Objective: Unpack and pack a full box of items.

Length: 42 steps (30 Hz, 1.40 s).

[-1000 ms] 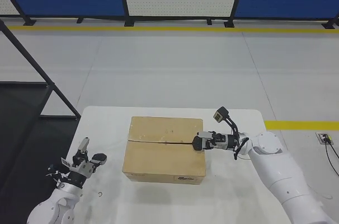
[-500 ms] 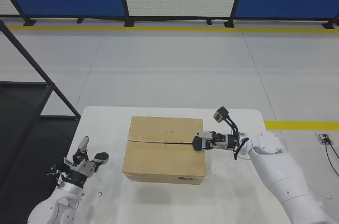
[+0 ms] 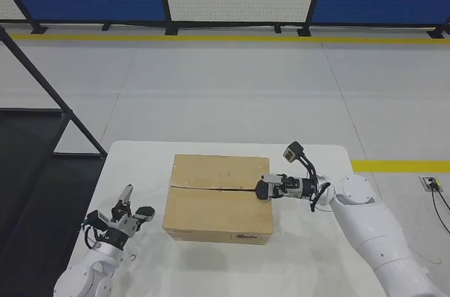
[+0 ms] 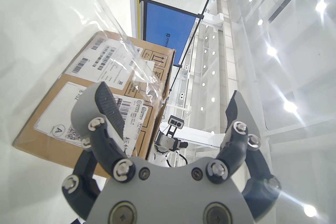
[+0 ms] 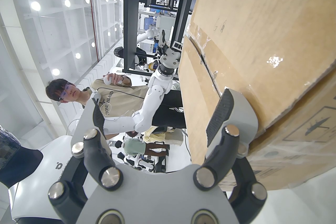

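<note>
So the table is plain white with rounded corners, sitting on a pale grey floor. There's a yellow line at 12 o'clock, with blue panels behind it. A black frame stands off at 10 o'clock.

The box sits pretty much dead centre on the table, flaps shut. The left gripper is at the box's 8 o'clock, near it but apart, spread wide with nothing in it. The right gripper is at the box's 3 o'clock, right at the top edge where the seam ends. It's also wide open and gripping nothing, with one finger lying along the top edge. I can't tell if it's actually touching.

The box is brown cardboard, and its seam is slightly gapped. White barcode labels are on the side facing the left gripper, with crinkly clear tape over them. The finger pads are black and ribbed.
</note>
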Motion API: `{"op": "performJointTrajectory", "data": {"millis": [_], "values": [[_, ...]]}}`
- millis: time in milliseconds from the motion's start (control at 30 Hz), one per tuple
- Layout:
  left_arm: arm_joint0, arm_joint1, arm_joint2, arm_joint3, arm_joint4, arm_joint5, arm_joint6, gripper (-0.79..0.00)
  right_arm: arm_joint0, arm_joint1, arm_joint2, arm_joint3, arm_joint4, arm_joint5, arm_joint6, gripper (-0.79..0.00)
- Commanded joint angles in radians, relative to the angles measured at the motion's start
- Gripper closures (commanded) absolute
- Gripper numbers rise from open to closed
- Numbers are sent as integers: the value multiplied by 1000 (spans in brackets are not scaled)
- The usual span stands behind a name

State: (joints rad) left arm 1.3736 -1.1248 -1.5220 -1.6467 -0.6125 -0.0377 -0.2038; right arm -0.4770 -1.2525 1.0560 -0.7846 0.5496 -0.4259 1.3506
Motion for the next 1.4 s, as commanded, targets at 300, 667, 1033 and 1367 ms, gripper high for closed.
{"op": "performJointTrajectory", "data": {"millis": [300, 667, 1033, 1367], "values": [[-102, -23, 64, 109, -33, 0, 50, -785, 0, 0, 0, 0, 0, 0, 0, -785], [-181, -50, 112, 181, -70, -51, 134, -785, 0, 0, 0, 0, 0, 0, 0, -785], [-254, -73, 134, 268, -121, -93, 146, -785, 0, 0, 0, 0, 0, 0, 0, -785], [-266, -89, 129, 311, -131, -195, 157, -785, 0, 0, 0, 0, 0, 0, 0, -785]]}}
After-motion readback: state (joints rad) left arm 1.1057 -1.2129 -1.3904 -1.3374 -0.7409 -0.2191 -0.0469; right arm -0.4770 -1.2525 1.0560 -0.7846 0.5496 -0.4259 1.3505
